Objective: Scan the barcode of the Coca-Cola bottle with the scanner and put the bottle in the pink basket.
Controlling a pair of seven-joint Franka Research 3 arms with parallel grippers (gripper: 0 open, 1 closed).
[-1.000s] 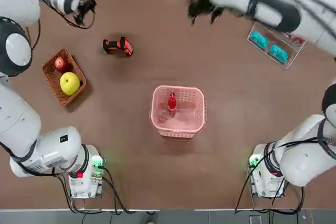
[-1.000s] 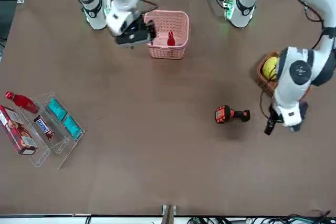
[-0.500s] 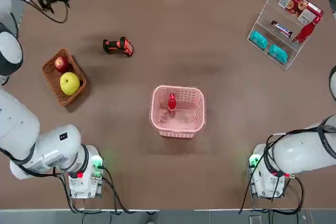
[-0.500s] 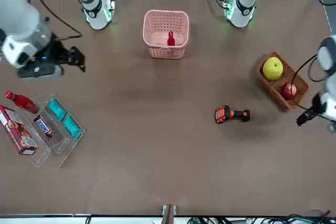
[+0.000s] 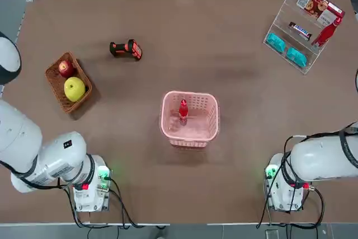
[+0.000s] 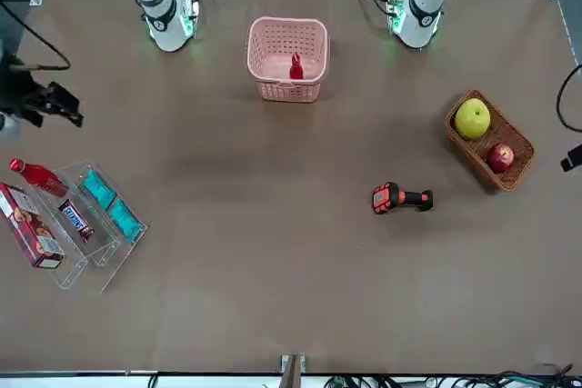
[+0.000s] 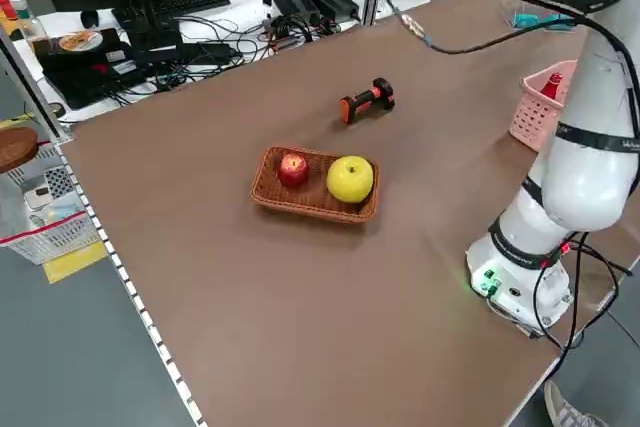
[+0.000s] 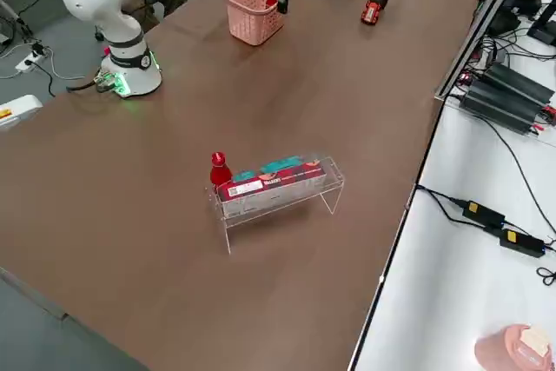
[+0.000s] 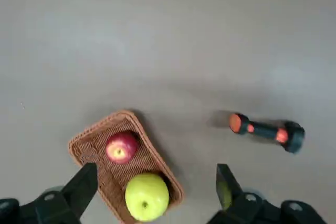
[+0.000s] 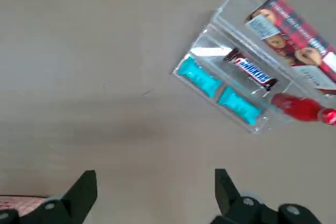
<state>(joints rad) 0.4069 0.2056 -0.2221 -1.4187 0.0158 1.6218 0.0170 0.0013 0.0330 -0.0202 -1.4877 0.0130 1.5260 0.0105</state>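
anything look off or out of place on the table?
Nothing stands out. The Coca-Cola bottle stands upright inside the pink basket, the scanner lies on its side on the table beyond the wicker basket of fruit, and the clear display rack sits intact at the far corner. No spills or damage visible.

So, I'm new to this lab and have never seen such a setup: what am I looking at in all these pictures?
Two white robot arms stand side by side at a brown table. One camera looks down from overhead, one faces the robot, two watch from the sides, and one rides on each wrist. In the middle sits a pale pink lattice basket with a small red Coca-Cola bottle upright inside. A black and orange handheld scanner lies apart on the table, near a brown wicker basket holding a red and a yellow apple. A clear rack holds snacks and another red bottle. The left gripper and right gripper hover high, open, holding nothing.
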